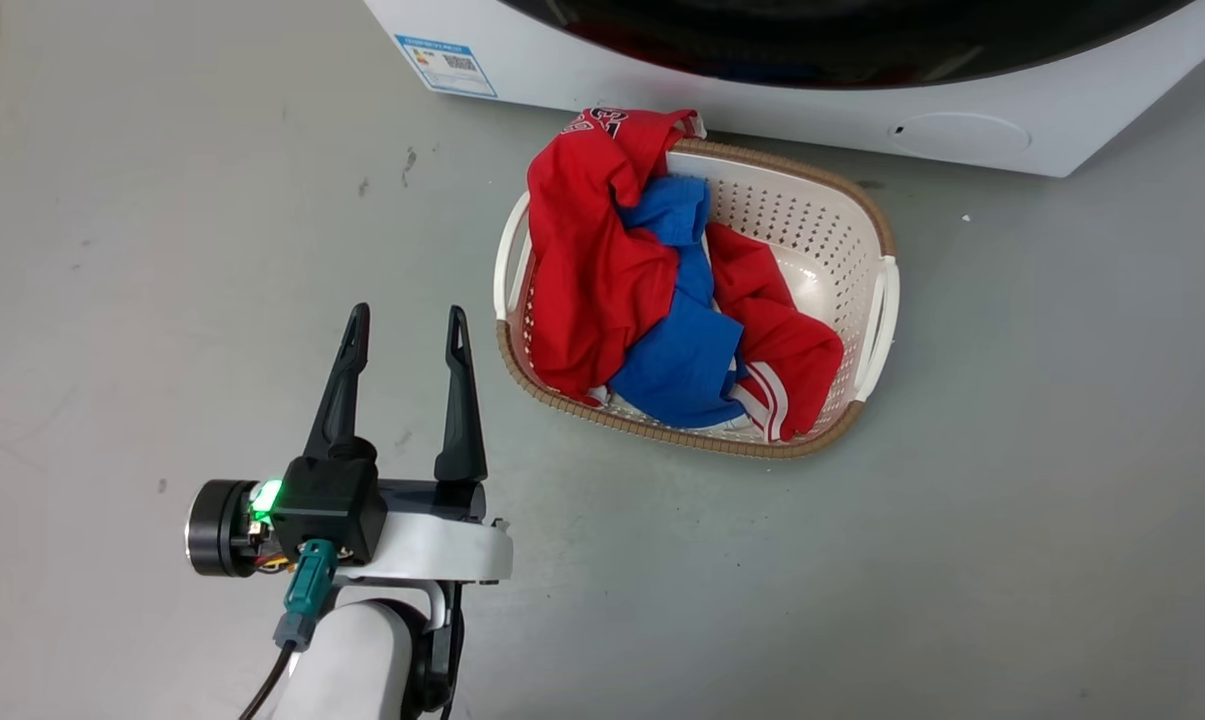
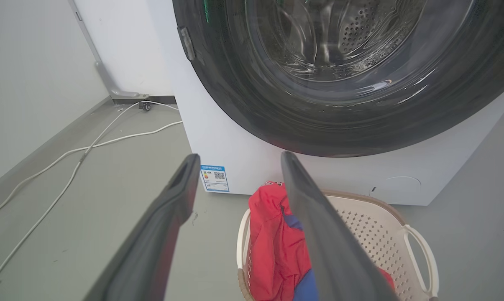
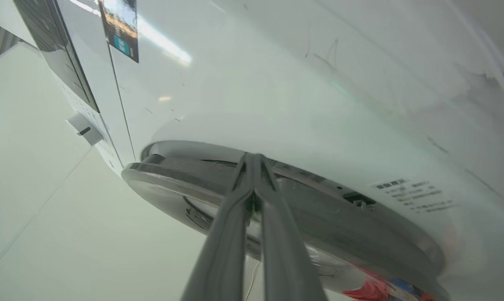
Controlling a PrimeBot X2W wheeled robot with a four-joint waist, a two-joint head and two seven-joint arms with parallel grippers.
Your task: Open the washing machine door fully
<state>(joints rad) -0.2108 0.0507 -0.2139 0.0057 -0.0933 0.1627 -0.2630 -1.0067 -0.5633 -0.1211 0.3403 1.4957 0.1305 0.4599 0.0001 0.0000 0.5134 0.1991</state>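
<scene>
Head view: the left gripper (image 1: 408, 315) hangs over the floor (image 1: 112, 300), jaws spread and empty; the washing machine door (image 1: 842, 40) is cut off at the top edge. Left wrist view: its black ring (top cropped). Right wrist view: the right gripper (image 3: 252, 156), fingers pressed together at the door's rim, contact unclear.

We see a smooth grey floor (image 1: 162, 250) across the head view, evenly lit and flecked with a few small dark scuffs (image 1: 408, 160) toward the upper left. In the left wrist view a pale wall (image 2: 26, 62) takes the upper left and meets the floor along a grey skirting (image 2: 47, 144). Thin white cables (image 2: 130, 137) trail over the floor from a slim grey post (image 2: 103, 75) near a small caster (image 2: 145, 106) in the corner.
</scene>
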